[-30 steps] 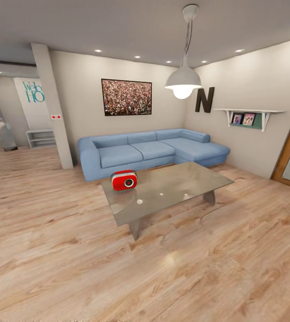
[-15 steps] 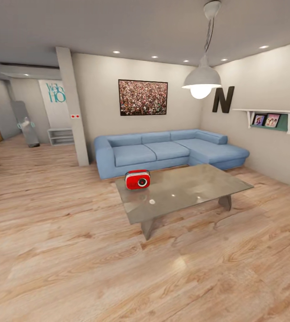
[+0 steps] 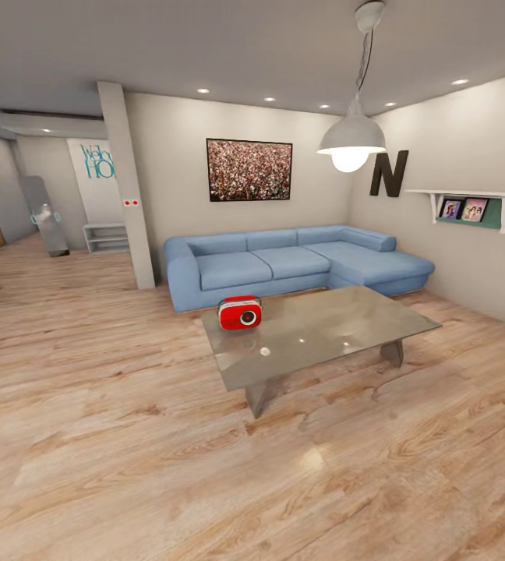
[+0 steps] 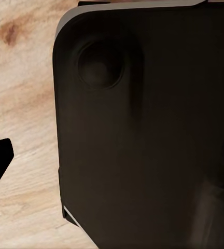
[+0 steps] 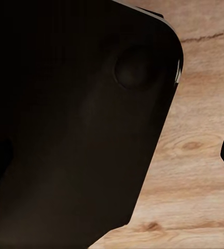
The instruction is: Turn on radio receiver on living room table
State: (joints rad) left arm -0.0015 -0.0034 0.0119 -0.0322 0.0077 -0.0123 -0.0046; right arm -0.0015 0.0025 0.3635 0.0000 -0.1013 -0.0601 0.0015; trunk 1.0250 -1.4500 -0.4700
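Sits upright at the far-left corner of the table (image 3: 346, 327): radio (image 3: 240, 313), dial facing out. Looks light, rigid, likely to slide on glass; needs a gentle press, not a grab. Jaw state: cannot tell.

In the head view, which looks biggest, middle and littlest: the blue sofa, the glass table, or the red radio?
1. Blue sofa and table: they look about alike, and the table is nearer the camera, so I won't rank them.
2. Radio: clearly littlest.
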